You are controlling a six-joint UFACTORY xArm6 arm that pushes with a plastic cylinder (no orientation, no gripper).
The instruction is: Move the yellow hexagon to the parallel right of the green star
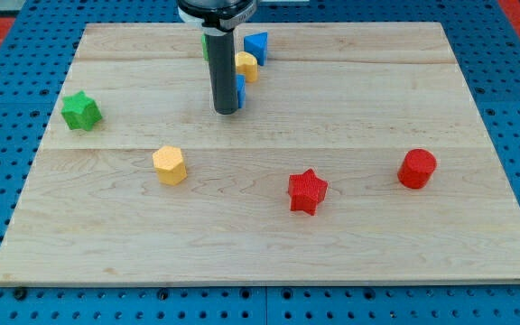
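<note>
The yellow hexagon point(170, 165) lies on the wooden board point(368, 235) left of centre. The green star point(81, 110) sits near the board's left edge, up and to the left of the hexagon. My tip point(226, 111) rests on the board near the top centre, up and to the right of the yellow hexagon and well apart from it. The rod hides part of a cluster of blocks behind it.
Behind the rod at the view's top lie a blue block point(256, 45), a yellow block point(246, 65), a second blue block point(240, 90) and a sliver of a green block point(205, 47). A red star point(308, 190) and a red cylinder-like block point(417, 169) lie at the right.
</note>
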